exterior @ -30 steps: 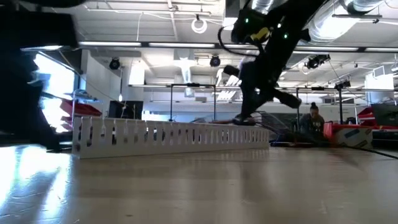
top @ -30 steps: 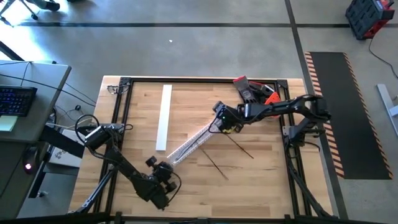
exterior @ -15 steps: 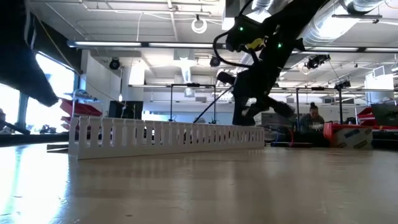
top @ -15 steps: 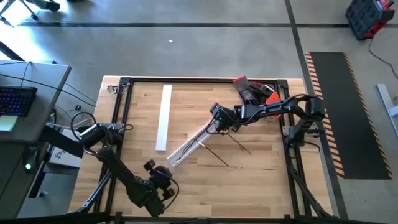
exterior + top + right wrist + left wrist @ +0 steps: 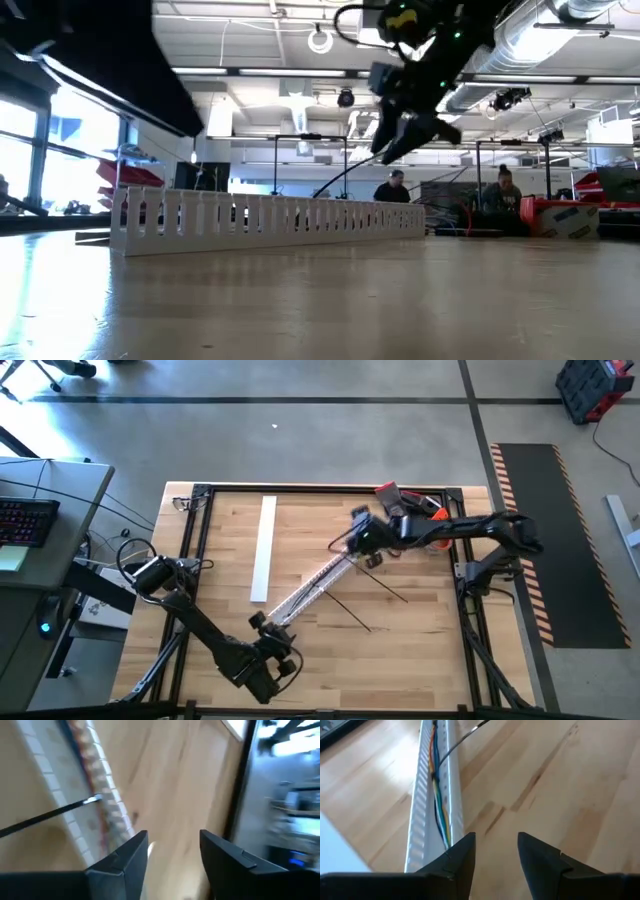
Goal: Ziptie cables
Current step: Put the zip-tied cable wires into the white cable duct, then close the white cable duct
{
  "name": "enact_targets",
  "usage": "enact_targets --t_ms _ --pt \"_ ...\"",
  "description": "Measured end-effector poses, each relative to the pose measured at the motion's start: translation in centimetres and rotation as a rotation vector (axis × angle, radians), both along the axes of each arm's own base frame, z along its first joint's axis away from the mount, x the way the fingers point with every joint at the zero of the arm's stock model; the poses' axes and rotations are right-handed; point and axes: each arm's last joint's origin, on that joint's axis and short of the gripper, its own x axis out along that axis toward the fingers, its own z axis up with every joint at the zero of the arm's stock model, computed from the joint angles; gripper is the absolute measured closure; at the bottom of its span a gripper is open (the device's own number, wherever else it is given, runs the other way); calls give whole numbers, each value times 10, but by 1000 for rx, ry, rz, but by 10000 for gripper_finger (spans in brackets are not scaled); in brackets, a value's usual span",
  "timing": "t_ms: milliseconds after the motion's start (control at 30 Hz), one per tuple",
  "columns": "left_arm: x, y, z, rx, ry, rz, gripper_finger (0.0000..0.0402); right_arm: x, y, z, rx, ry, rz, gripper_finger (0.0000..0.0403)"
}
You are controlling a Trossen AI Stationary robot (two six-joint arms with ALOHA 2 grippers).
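The white slotted channel (image 5: 312, 585) lies slantwise on the table, and the cables (image 5: 438, 795) run along inside it as coloured wires. A black ziptie (image 5: 47, 817) sticks out of the channel near its far end and rises at a slant (image 5: 345, 182). Another ziptie sticks out from it over the wood. My left gripper (image 5: 495, 852) hovers open over the channel's near end (image 5: 268, 622). My right gripper (image 5: 172, 850) hangs open above the far end (image 5: 352, 532), clear of the channel (image 5: 408, 120).
A flat white strip (image 5: 265, 548) lies left of the channel. Red and black tools (image 5: 405, 505) sit at the far right corner. A black frame (image 5: 330, 488) borders the table. People (image 5: 503, 190) sit in the room beyond.
My right gripper has opened, come off the channel's far end and risen toward the far edge. My left gripper has lifted away from the channel's near end. The channel stays on the table, with one ziptie now standing up from its far end.
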Motion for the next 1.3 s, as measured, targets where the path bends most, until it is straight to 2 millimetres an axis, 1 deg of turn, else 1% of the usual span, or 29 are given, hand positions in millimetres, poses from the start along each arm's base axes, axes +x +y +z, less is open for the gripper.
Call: enact_targets --t_ms 67,167,233,300,400,533,667,767,833,967,1067,1133,1200,1300 --pt "6 2 0 3 -4 -9 271 -16 -3 11 118 -8 12 251" --pt "14 5 1 12 -7 -28 271 -40 1 24 321 28 -19 270" --pt "18 8 2 20 -6 -37 271 -53 4 26 406 81 -70 281" --pt "22 11 2 34 4 -42 271 -58 6 22 448 145 -132 291" --pt "27 15 2 54 10 -55 271 -56 3 11 428 197 -235 310" --pt "32 17 3 31 2 -56 271 -46 -2 -7 423 246 -267 336" --pt "30 13 3 23 -3 -69 271 -38 -9 -28 433 311 -290 364" --pt "28 10 3 31 -9 -76 271 -31 -16 -38 417 294 -310 384" --pt "26 8 3 38 -17 -79 271 -27 -22 -43 377 275 -338 396" --pt "25 6 3 39 -22 -82 271 -26 -37 -45 207 227 -472 401" --pt "24 5 3 39 -22 -85 271 -26 -45 -43 98 207 -524 402" --pt "24 5 3 39 -22 -85 271 -26 -46 -42 111 208 -489 403" --pt "24 5 3 40 -22 -84 271 -26 -47 -43 164 218 -442 403" --pt "24 5 3 40 -22 -84 271 -25 -46 -42 162 220 -413 403"
